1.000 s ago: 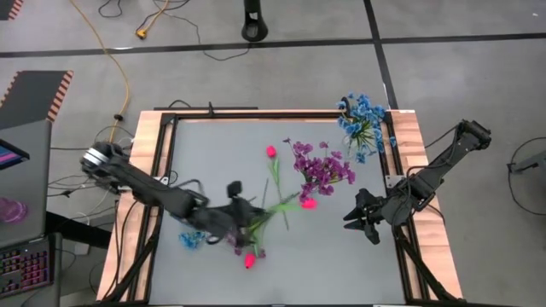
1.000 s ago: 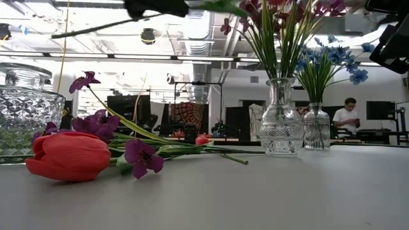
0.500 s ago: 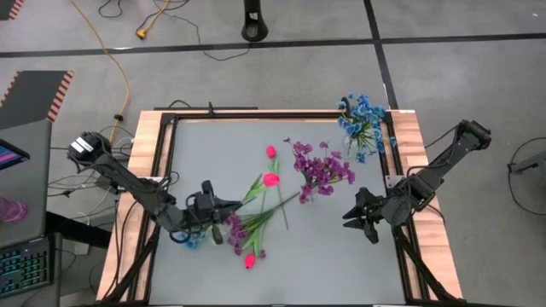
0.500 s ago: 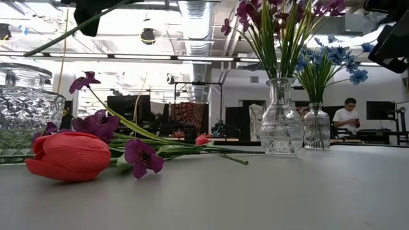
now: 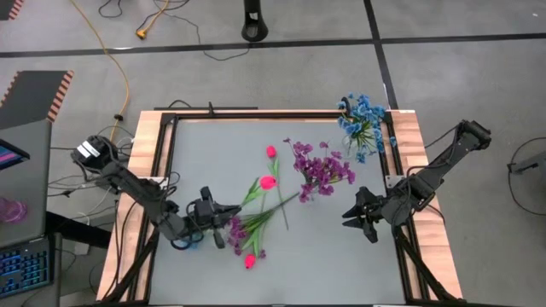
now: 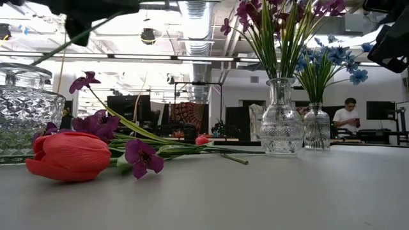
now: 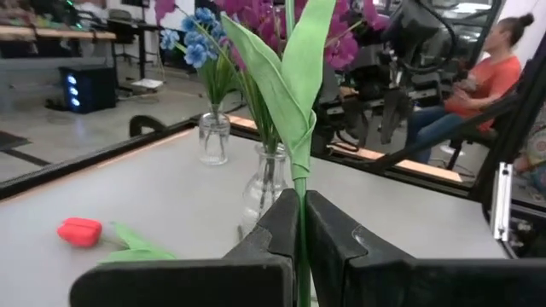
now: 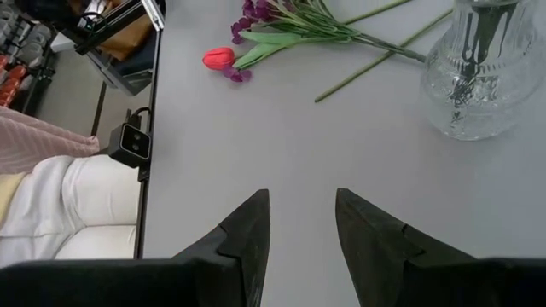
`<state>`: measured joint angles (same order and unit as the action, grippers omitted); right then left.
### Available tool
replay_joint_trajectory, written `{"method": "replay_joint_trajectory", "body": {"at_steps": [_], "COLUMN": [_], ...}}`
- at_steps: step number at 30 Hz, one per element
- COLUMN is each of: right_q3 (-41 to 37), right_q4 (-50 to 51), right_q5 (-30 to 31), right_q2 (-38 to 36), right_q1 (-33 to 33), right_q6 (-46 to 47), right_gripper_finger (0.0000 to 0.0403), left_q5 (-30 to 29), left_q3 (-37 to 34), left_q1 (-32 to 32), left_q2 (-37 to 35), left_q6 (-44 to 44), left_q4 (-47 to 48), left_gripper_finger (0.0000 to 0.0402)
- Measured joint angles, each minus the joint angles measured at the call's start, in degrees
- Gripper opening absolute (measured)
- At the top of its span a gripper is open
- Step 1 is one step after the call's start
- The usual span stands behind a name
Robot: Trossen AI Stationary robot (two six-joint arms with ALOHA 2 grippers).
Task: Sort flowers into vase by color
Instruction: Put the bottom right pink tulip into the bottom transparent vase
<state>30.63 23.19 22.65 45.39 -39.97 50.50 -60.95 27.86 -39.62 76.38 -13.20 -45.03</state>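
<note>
As you scan the counter [image 5: 213,153] from left to right, you find the left gripper [image 5: 223,210] first, at the near left, clamped on the green stem of a pink tulip [image 5: 269,181]. In the left wrist view its fingers [image 7: 328,234] press the stem from both sides, and the leaf rises straight ahead of them. The bud sits raised above the counter's middle, its stem running back toward the gripper.

Just right of that gripper, a loose pile of purple sprigs [image 5: 239,228] lies flat on the counter, with a red tulip bud [image 5: 250,261] at its near edge. From the low view you see this bud lying on its side, touching the counter. A second pink bud [image 5: 271,152] lies farther back, near the middle.

Next comes the glass vase holding the purple bunch [image 5: 322,166], right of centre. The vase with the blue bunch [image 5: 363,119] stands at the far right corner.

The right gripper [image 5: 357,217] hovers at the near right, well apart from both vases. Its fingers [image 8: 247,230] are spread apart and hold nothing.
</note>
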Motion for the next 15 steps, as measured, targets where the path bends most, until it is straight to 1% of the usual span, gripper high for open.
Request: {"method": "replay_joint_trajectory", "body": {"at_steps": [8,15], "right_q3": [0.0,0.0], "right_q4": [0.0,0.0], "right_q5": [0.1,0.2], "right_q2": [0.0,0.0], "right_q1": [0.0,0.0], "right_q6": [0.0,0.0], "right_gripper_finger": [0.0162,0.0162], "left_q5": [-12.5,-19.1], "left_q3": [0.0,0.0], "left_q1": [-6.3,-9.8], "left_q2": [1.6,5.3], "left_q6": [-0.2,-3.9], "left_q4": [1.1,1.1], "left_gripper_finger": [0.0000,0.0000]}}
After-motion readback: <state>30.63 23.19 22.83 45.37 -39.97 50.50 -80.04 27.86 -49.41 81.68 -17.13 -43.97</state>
